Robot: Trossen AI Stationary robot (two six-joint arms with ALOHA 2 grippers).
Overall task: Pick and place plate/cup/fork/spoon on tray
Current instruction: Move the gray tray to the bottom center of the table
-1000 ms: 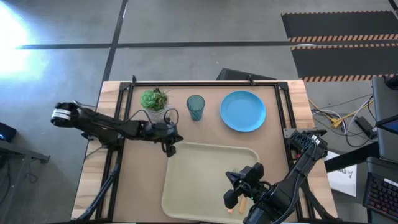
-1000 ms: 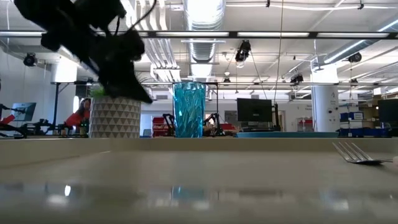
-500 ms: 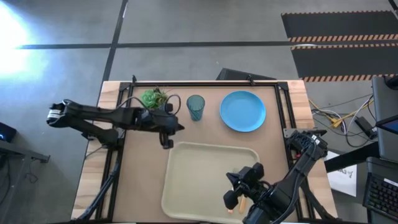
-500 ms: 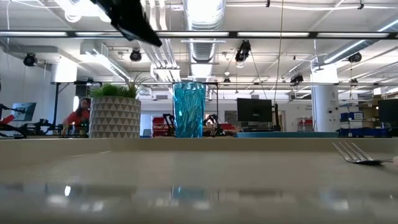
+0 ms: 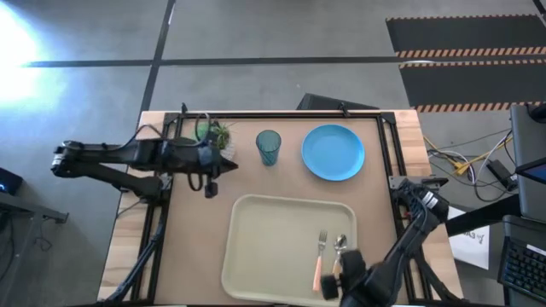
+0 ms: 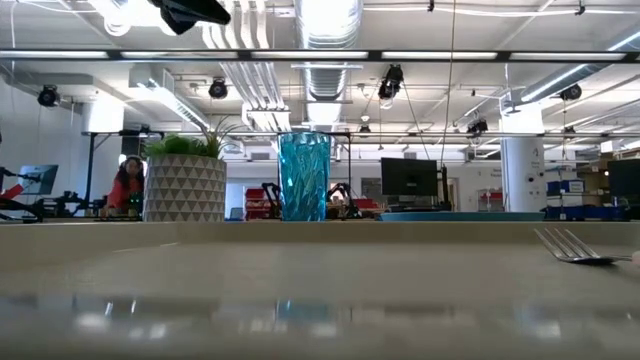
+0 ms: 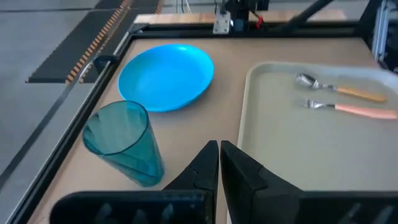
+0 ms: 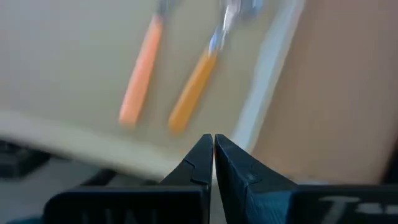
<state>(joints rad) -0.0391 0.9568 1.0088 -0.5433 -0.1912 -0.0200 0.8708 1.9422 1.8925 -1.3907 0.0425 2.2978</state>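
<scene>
The cream tray (image 5: 256, 247) lies at the table's near middle. On its right part rest the fork (image 5: 320, 256) and the spoon (image 5: 340, 247), side by side, heads toward the far edge. The teal cup (image 5: 268, 147) and the blue plate (image 5: 333, 152) stand on the table beyond the tray. My left gripper (image 5: 232, 164) is shut and holds nothing; it hangs high above the table, left of the cup. My right gripper (image 8: 213, 140) is shut and holds nothing; it points down over the tray's near right rim, just short of the two handles.
A white pot with a green plant (image 5: 215, 135) stands at the far left, partly under my left arm. A black frame (image 5: 281, 113) runs along the table's far and side edges. Bare table lies between the tray and the cup (image 7: 124, 146).
My left gripper has risen from the tray's far left corner and drawn back toward the table's left edge, leaving the low view at the top. My right gripper has turned and gone toward the near edge, uncovering the fork and spoon, which lie still.
</scene>
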